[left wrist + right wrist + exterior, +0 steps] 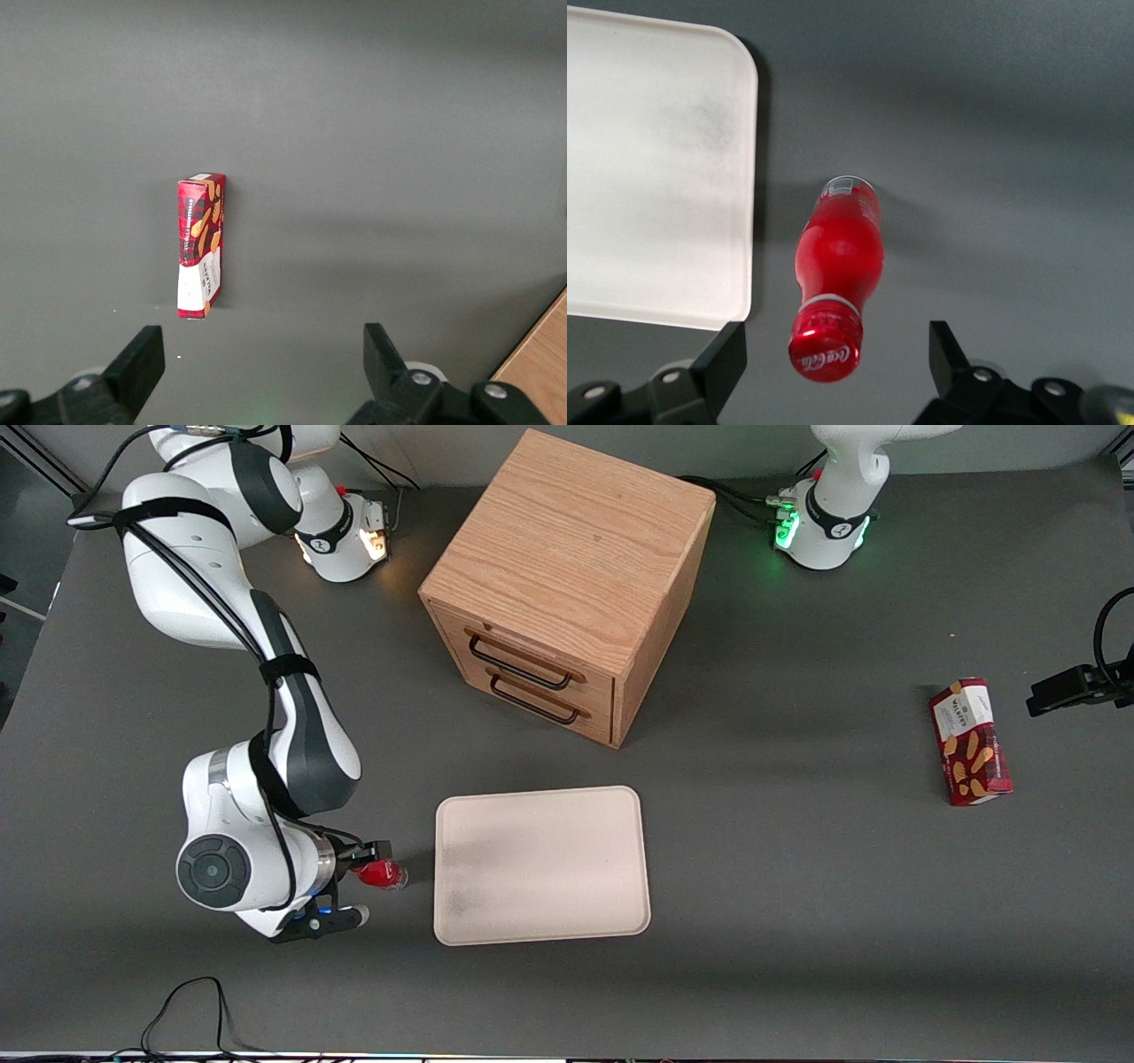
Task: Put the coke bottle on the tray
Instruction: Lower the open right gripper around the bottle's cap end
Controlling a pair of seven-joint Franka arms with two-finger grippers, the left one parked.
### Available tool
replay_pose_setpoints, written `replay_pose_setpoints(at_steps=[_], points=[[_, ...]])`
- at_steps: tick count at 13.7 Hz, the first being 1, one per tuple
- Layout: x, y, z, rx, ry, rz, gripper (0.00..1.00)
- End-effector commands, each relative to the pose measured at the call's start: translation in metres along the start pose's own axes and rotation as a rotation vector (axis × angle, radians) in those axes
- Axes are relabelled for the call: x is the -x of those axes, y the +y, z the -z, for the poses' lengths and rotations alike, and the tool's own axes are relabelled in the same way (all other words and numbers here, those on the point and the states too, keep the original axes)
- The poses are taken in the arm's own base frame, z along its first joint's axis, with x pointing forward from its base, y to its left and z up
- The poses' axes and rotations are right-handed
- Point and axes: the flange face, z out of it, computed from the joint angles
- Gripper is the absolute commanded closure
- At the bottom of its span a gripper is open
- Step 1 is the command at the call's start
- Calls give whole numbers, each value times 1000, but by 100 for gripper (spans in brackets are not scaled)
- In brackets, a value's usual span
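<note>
I count one coke bottle (384,874), one cream-white tray (540,864) and one red snack box (970,741) on my table. There is one wooden cabinet (567,584), and its front carries two drawers, each with one dark handle, so two handles in all. My right gripper (833,359) sits above the bottle beside the tray, its two fingers spread apart.
</note>
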Motion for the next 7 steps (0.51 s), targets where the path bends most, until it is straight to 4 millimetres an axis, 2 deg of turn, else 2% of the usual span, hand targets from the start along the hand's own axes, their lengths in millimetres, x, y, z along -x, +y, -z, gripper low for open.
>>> replay_pose_setpoints(at_steps=[1, 5, 6, 7], points=[[-4, -4, 5, 15, 24, 27, 9], [-6, -4, 8, 20, 49, 28, 12], [-6, -4, 8, 20, 49, 27, 17], [-7, -4, 8, 20, 51, 27, 26]])
